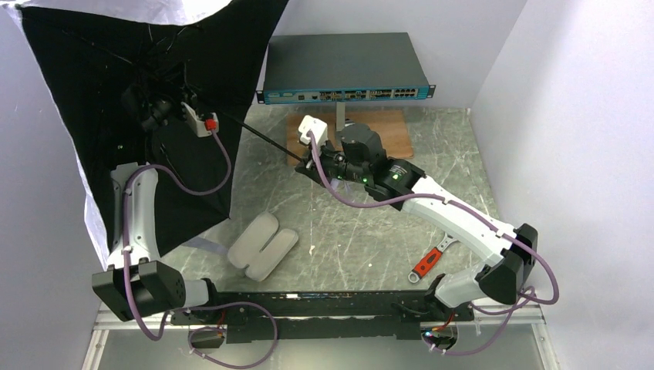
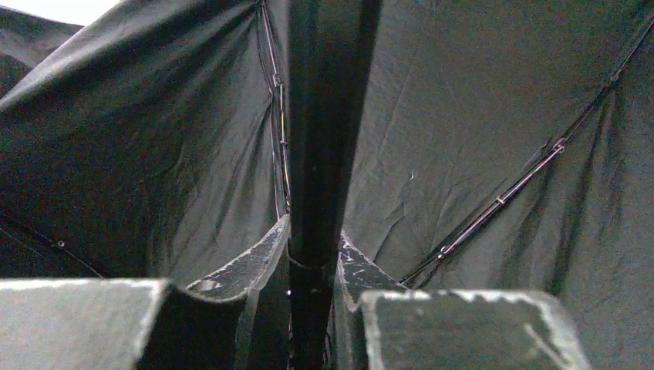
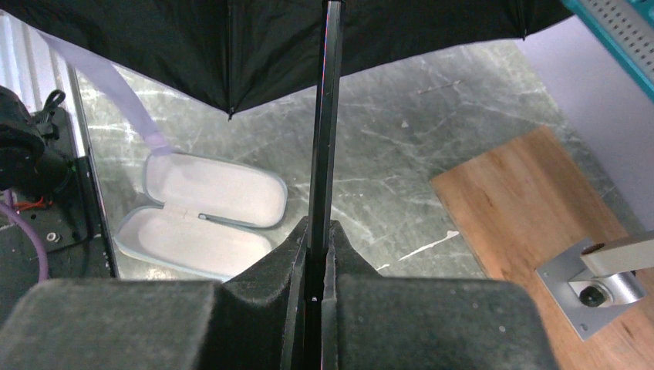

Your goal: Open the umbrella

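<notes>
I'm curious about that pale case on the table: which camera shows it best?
The right wrist view: the case lies open, both insides plain to see. The top view shows it small, near the umbrella. The left wrist view shows only umbrella, no case.

The umbrella (image 1: 92, 92) fills the far-left corner of the table (image 1: 347, 231), its shaft (image 1: 266, 141) reaching right toward the middle. A network switch (image 1: 343, 65) sits at the far edge, a board (image 1: 397, 127) just before it. A case (image 1: 262, 245) lies near the near edge, a hand tool (image 1: 428, 262) to its right.
</notes>
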You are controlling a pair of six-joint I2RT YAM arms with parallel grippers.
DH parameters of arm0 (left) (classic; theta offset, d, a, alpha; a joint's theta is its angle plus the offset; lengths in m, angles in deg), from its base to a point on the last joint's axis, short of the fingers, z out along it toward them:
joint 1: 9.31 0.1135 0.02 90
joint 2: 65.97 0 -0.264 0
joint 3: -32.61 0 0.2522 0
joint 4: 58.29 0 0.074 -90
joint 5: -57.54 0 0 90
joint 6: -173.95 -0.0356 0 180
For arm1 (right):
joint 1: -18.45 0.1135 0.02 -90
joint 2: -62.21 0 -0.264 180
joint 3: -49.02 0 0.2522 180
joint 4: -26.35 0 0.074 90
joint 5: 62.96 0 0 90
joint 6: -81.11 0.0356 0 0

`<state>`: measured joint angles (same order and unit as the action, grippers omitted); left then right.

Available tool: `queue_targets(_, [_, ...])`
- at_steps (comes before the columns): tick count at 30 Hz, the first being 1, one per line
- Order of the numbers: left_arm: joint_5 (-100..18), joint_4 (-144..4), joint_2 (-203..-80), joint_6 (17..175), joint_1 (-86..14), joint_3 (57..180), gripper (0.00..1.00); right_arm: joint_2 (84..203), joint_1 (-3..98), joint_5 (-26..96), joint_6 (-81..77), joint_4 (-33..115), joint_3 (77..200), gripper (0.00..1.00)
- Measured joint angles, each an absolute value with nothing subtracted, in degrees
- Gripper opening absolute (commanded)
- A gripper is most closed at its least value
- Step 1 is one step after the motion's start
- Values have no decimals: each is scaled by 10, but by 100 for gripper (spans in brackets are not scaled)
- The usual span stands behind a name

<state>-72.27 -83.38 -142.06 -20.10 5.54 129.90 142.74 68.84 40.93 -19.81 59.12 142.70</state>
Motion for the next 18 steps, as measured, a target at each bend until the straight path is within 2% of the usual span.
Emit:
queue_targets(6, [-724,-813,-1425,-203,55,1300,9,1416,687,407,-199,572,1422,0])
queue_targets(9, [-727,-810,-1424,-199,55,1299,0,1416,687,407,-200,571,1421,0])
queue_targets(14, [-746,-789,-1382,-194,70,1261,0,1416,687,419,-207,579,1424,0])
queue_targets(18, [-752,-778,-1337,-192,89,1227,16,1422,688,442,-214,604,1452,0])
